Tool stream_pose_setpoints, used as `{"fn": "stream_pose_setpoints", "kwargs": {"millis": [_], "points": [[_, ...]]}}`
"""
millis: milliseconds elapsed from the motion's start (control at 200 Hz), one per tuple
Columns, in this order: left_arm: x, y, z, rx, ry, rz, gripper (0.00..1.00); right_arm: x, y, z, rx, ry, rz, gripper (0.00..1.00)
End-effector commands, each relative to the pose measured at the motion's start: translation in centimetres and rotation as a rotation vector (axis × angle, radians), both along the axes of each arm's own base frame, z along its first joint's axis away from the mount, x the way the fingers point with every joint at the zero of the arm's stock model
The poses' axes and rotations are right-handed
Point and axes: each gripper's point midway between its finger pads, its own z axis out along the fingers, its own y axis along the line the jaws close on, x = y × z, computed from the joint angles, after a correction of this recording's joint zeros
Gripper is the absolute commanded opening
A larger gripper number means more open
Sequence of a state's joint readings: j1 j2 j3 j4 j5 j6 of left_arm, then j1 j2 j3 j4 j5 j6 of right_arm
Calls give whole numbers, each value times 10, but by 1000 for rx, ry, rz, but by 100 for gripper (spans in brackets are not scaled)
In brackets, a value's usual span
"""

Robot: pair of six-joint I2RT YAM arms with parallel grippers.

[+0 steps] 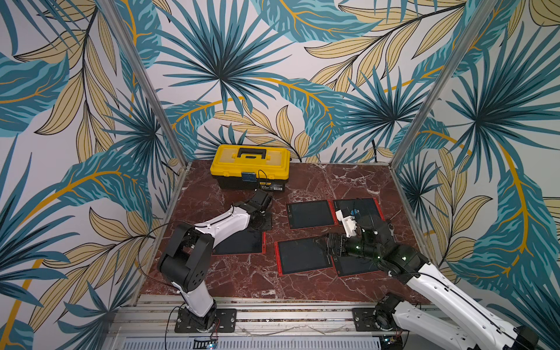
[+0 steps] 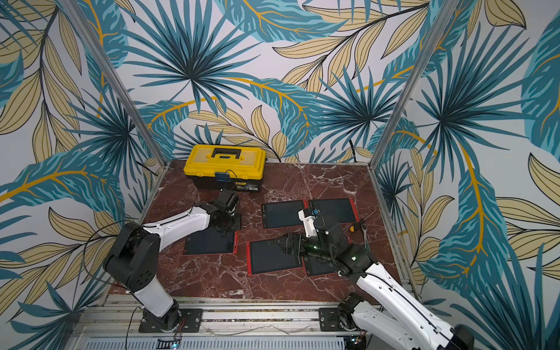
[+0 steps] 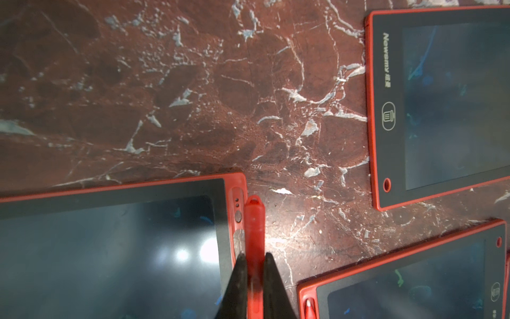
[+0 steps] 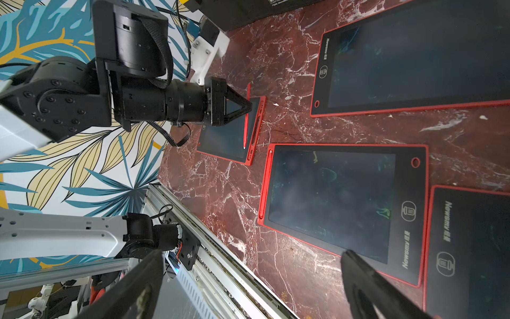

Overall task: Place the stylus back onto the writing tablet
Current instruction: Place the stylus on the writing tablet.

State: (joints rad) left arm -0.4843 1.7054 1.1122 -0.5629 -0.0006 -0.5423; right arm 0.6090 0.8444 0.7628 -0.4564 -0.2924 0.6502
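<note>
Beside a red-framed writing tablet (image 3: 110, 248), left gripper (image 3: 255, 256) clamps a slim red stylus (image 3: 254, 221); right gripper (image 4: 251, 256) gapes empty; neighbouring tablet (image 3: 386, 154) reads "Newsmy".

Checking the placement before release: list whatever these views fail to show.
- Left wrist view: the lower end of the stylus sits behind the fingers of the left gripper and runs off the frame edge. Blur leaves its contact with the tablet unclear.
- Both top views: the left arm hides the stylus, and the right arm covers part of the nearest tablet.
</note>
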Motion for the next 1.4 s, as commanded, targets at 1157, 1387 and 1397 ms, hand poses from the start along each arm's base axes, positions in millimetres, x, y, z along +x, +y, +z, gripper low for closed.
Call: {"fn": "stream_pose_setpoints", "kwargs": {"millis": [1157,1387,1397], "points": [[-12,5,-16,-12,18,4,7,-6,-9,-2,-51,-2,0,100],[-14,3,-19,-15,24,4,7,-6,-9,-4,-50,-1,-4,100],[-13,3,-19,-16,24,5,7,-5,-9,-4,-50,-1,-4,100]]}}
